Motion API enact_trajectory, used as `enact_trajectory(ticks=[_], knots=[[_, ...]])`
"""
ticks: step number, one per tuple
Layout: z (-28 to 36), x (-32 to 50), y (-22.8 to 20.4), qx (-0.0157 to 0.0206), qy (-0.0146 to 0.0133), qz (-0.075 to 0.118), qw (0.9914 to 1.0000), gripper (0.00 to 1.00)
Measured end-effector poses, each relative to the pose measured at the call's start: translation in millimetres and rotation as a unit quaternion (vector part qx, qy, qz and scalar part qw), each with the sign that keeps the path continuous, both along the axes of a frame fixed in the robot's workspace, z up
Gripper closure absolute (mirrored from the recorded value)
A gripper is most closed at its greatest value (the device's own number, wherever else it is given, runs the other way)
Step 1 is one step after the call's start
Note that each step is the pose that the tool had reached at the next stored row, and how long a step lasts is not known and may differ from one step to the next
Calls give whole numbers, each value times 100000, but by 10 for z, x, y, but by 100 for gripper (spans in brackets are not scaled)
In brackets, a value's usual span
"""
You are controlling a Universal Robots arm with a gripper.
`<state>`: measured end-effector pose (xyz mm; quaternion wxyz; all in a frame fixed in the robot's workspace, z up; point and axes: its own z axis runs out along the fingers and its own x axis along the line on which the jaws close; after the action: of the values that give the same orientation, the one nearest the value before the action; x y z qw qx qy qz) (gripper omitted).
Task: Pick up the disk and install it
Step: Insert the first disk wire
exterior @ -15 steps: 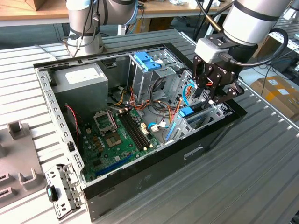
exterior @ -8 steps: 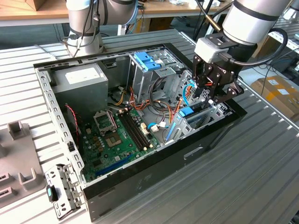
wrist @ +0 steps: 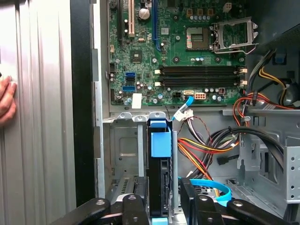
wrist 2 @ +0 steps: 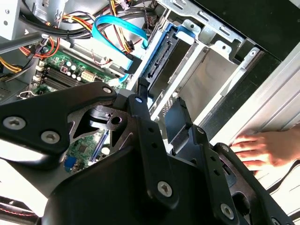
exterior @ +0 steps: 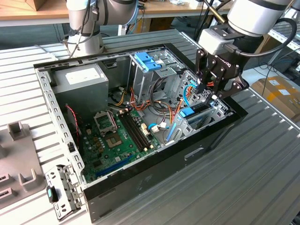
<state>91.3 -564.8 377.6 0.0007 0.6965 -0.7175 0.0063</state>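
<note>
Disk edge-up btw. part-open fingers

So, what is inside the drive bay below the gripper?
The disk stands on edge in the bay, a blue piece at its end. The rest of it shows between the fingers.

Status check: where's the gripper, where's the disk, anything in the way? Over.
Gripper open, astride the disk. Disk on edge in its bay. Blue cable close by the fingers; a hand rests outside the case.
</note>
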Motion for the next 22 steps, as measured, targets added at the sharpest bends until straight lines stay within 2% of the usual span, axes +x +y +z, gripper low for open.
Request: enact_trajectory(ticks=[6,8,10,12,14,15,22], knots=[[3,0,14,-32,1,-1,100000,58],[3,1,40,-31,1,1,100000,58],[3,3,86,-36,0,0,100000,58],[3,4,96,-35,0,-7,100000,58],[69,11,96,-46,3,-3,100000,58],[77,11,97,-46,6,-4,100000,58],[79,63,144,-53,7,0,100000,58]])
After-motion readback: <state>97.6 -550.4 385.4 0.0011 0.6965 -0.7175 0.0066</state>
